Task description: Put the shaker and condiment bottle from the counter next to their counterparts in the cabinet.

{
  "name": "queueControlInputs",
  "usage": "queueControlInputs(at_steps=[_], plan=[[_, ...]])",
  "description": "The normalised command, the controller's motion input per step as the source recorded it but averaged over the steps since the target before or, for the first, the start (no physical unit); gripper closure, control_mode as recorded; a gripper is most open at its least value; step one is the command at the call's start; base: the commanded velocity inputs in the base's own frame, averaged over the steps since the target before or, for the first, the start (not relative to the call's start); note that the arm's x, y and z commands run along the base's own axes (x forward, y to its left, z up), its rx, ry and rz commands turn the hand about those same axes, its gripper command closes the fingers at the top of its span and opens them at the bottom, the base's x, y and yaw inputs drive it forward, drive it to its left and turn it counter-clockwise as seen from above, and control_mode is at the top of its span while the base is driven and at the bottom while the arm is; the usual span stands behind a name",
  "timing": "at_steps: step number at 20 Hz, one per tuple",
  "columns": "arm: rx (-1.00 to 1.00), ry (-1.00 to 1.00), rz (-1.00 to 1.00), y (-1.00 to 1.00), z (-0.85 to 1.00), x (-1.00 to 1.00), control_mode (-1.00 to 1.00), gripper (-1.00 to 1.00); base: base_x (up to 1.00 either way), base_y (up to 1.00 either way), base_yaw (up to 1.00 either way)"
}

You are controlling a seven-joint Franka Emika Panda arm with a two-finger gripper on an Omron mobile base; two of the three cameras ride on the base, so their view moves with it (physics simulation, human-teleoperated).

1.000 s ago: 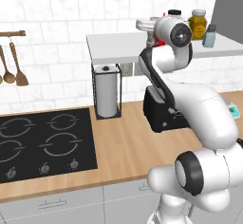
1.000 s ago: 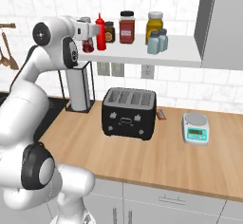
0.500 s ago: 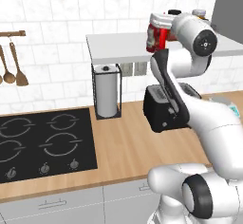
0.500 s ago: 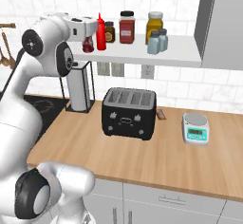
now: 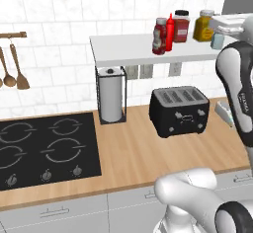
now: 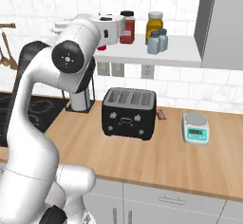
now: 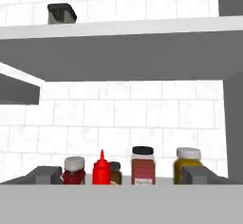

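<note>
Since the earlier frame, the arm has swung away from the shelf front, and the condiment bottle (image 5: 159, 36) now stands free on the cabinet (image 5: 128, 49), a small gap away from the tall red squeeze bottle (image 5: 170, 32) at its 3 o'clock side. One second ago the arm's wrist covered this part of the shelf in the left base view.

In the hand view the claw (image 7: 126, 174) is spread wide with nothing between its two fingertips (image 7: 45, 174). It looks along the shelf at a row of things: the condiment bottle (image 7: 74, 170) with its white cap, the squeeze bottle (image 7: 100, 168) just beside it, a small brown jar (image 7: 115, 172) behind them, a dark red jar (image 7: 143, 165) with a black lid, and a yellow jar (image 7: 187, 165) with a pale lid.

In the right base view the two small blue-grey shakers (image 6: 157, 42) stand side by side on the cabinet (image 6: 156, 56), in front of the yellow jar (image 6: 154, 26). I cannot tell which of the two is the task's shaker.

Below, on the tabletop (image 5: 128, 153), a black toaster (image 5: 180, 110) stands at 3 o'clock of a paper towel holder (image 5: 111, 94), with the black hob (image 5: 44, 150) at the 9 o'clock end. A small kitchen scale (image 6: 195, 128) lies at 3 o'clock of the toaster in the right base view.
</note>
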Motion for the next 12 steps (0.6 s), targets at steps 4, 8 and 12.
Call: queueControlInputs(at_steps=[4, 8, 12], plan=[[-0.26, 0.00, 0.17, -0.91, 0.05, -1.00, -1.00, -1.00, 0.00, 0.00, 0.00], [-0.15, 0.00, 0.02, -0.79, 0.00, -1.00, -1.00, -1.00, 0.00, 0.00, 0.00], [-0.11, 0.00, -0.03, -0.91, 0.00, -1.00, -1.00, -1.00, 0.00, 0.00, 0.00]])
